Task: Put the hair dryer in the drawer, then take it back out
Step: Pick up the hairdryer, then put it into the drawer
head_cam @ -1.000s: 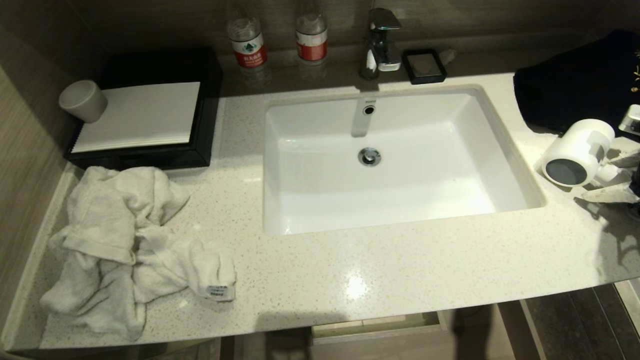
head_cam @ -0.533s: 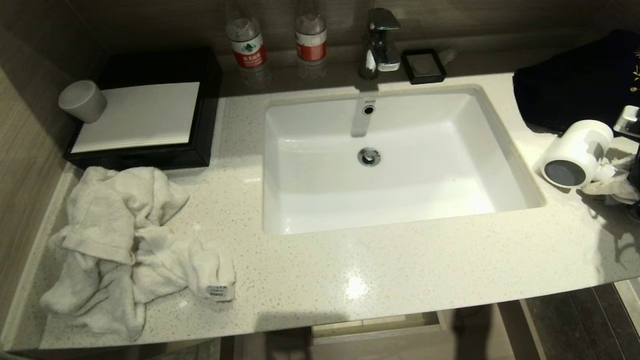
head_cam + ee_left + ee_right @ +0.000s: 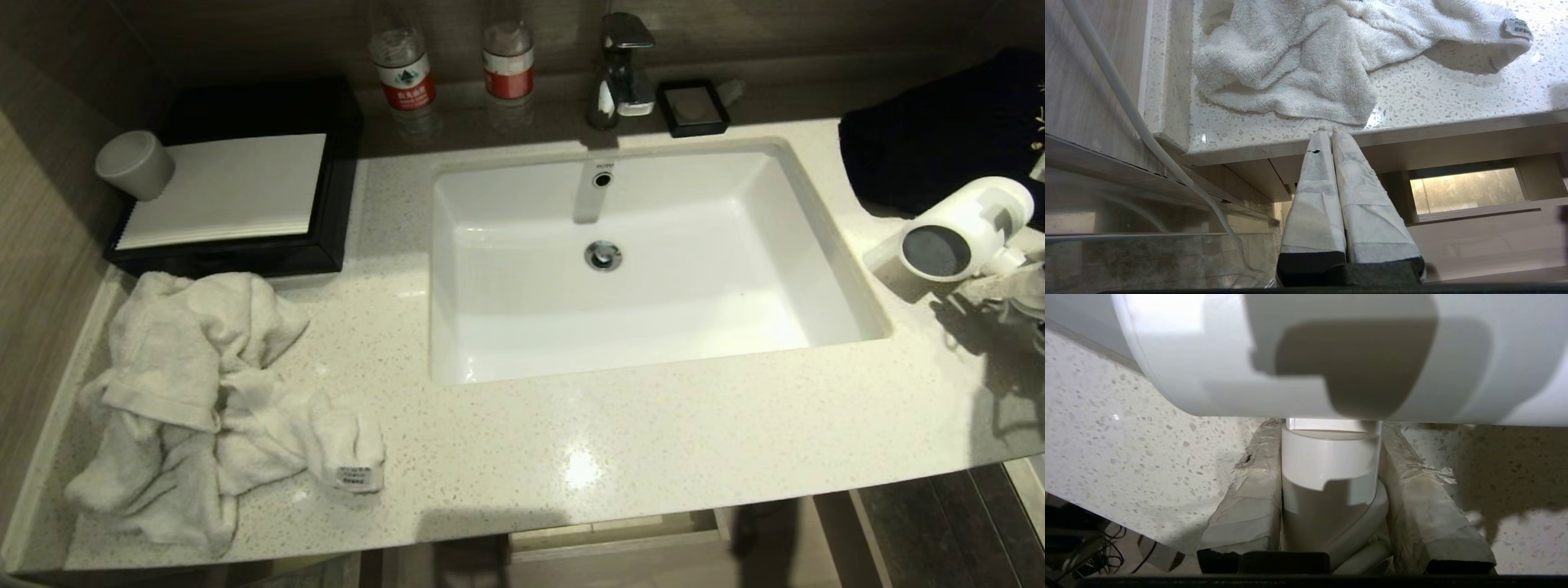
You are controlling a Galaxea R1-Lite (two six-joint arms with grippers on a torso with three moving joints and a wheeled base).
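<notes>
The white hair dryer (image 3: 967, 224) hangs just above the counter at the far right, its dark grey round end (image 3: 936, 251) facing the sink. My right gripper (image 3: 1331, 428) is shut on its white handle (image 3: 1327, 465), one taped finger on each side. In the head view only the taped fingers (image 3: 1012, 290) show, at the right edge. The drawer (image 3: 620, 563) stands pulled out under the counter's front edge, with its boxed notch (image 3: 612, 531) in sight. My left gripper (image 3: 1327, 132) is shut and parked below the counter edge by the towel.
A crumpled white towel (image 3: 204, 400) lies front left. A black tray box (image 3: 237, 253) with a cup (image 3: 135, 163) sits back left. The sink (image 3: 694, 310) fills the middle, behind it the faucet (image 3: 620, 69) and two bottles (image 3: 404, 69). A dark cloth (image 3: 939, 147) lies back right.
My right gripper closed on the hair dryer's handle, then lifted it off the counter, up and to the right, with the barrel tipping. The left arm stayed still.
</notes>
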